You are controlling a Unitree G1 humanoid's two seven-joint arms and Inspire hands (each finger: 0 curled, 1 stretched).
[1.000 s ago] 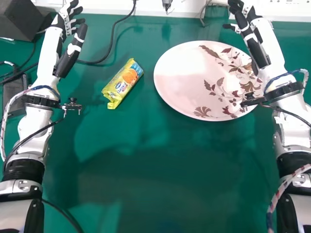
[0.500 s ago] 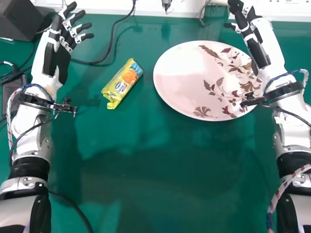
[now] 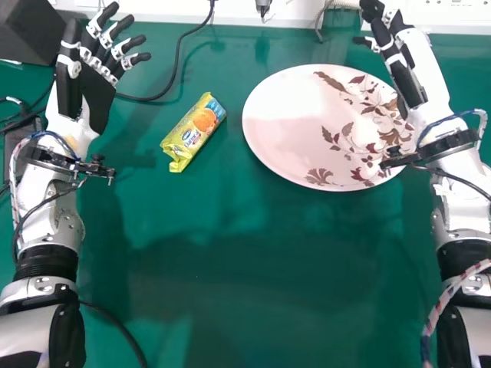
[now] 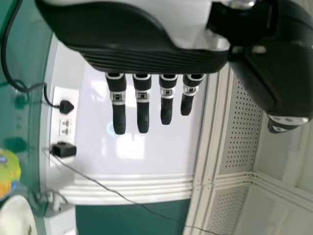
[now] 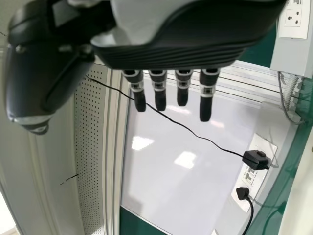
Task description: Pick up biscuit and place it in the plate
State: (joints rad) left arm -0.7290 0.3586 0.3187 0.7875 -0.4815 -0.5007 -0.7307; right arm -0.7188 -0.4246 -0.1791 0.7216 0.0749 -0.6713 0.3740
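The yellow biscuit packet point(image 3: 193, 132) lies slantwise on the green table, left of the pink plate point(image 3: 284, 123) with its leaf pattern; the two stand apart. Left of the packet and a little farther back, my left hand point(image 3: 98, 93) is turned palm up with its fingers spread. In the left wrist view my left hand point(image 4: 151, 58) has straight fingers, and part of the biscuit packet point(image 4: 9, 171) shows. My right hand point(image 3: 403, 65) is over the plate's right edge, touching nothing that I can make out; in the right wrist view the right hand point(image 5: 171, 54) has extended fingers.
A dark box point(image 3: 32, 31) stands at the back left, with a black adapter point(image 3: 24, 149) in front of it beside my left arm. A black cable point(image 3: 175, 69) runs across the table behind the packet. A white wall point(image 3: 169, 11) with sockets bounds the back.
My left hand has rolled from edge-on to palm up, its fingers spreading, while its forearm shifted slightly left. The right hand, the packet and the plate have stayed put.
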